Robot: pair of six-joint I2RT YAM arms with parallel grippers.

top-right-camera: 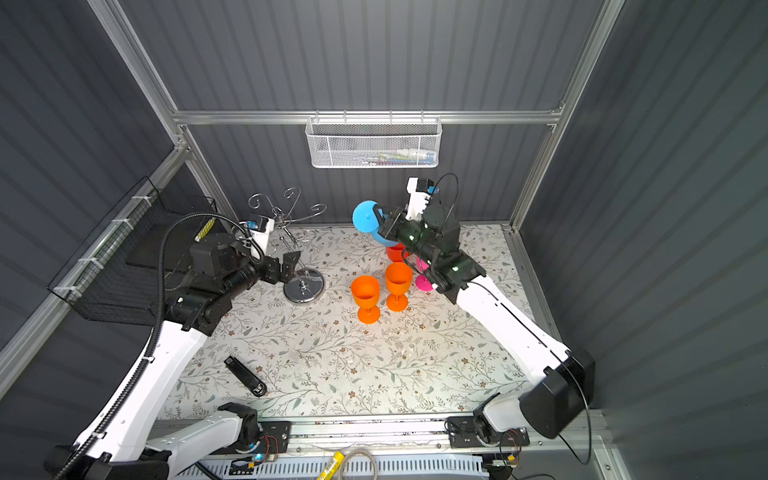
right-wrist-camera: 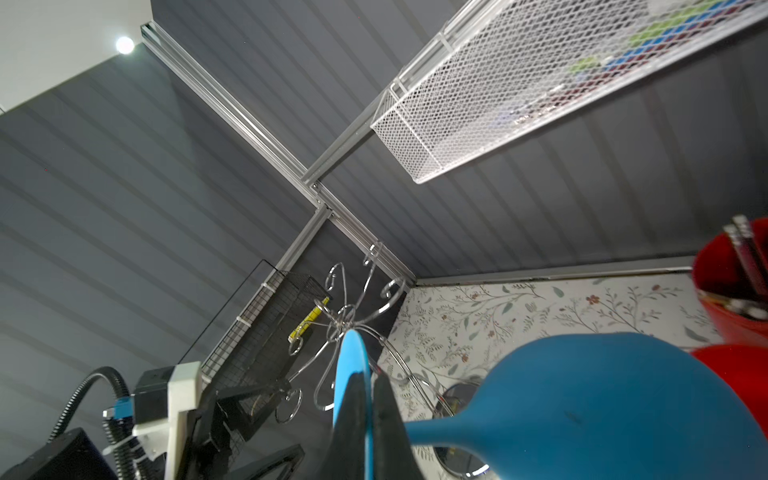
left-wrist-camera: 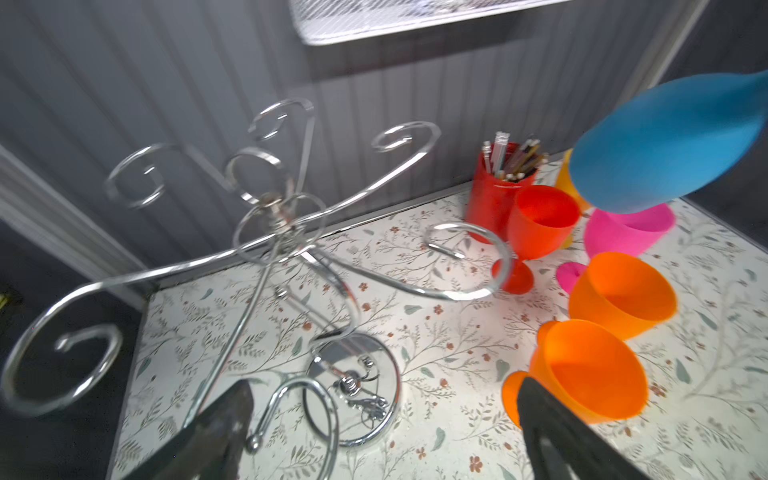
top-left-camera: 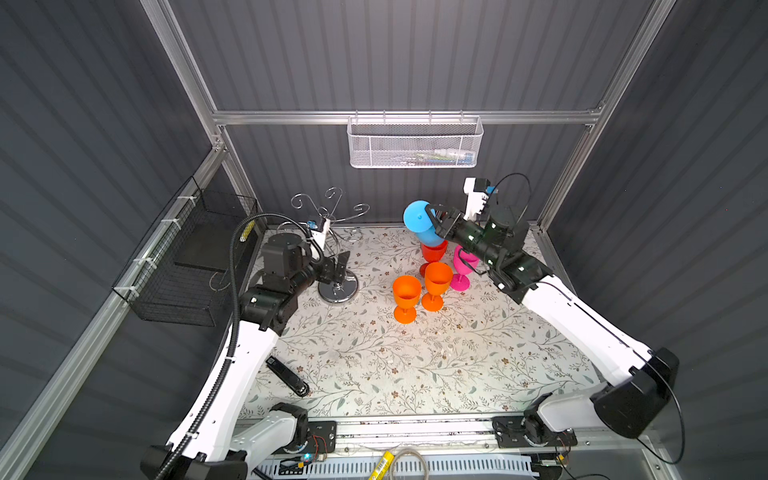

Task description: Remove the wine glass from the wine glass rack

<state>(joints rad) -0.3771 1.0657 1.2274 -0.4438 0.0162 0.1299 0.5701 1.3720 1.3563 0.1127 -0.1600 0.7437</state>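
The blue wine glass (top-left-camera: 419,218) hangs tilted in the air at the back of the table, clear of the rack, with its bowl (right-wrist-camera: 623,399) over the other glasses. My right gripper (right-wrist-camera: 370,419) is shut on its flat round foot (top-right-camera: 365,216), one finger on each face. The chrome wine glass rack (top-left-camera: 337,289) stands at the back left, and its scroll arms (left-wrist-camera: 291,224) are bare. My left gripper (left-wrist-camera: 386,432) is open beside the rack's stem, high above the shiny base (top-right-camera: 304,286). Nothing is between its fingers (left-wrist-camera: 220,428).
Two orange glasses (top-left-camera: 406,293) (top-left-camera: 437,278), a red-orange one (top-left-camera: 432,251) and a pink one (top-left-camera: 463,262) stand under the blue glass. A red cup of pencils (left-wrist-camera: 498,187) sits at the back wall. A white mesh basket (top-left-camera: 413,143) hangs above, a black wire basket (top-left-camera: 187,257) on the left wall. A black bar (top-left-camera: 289,376) lies front left.
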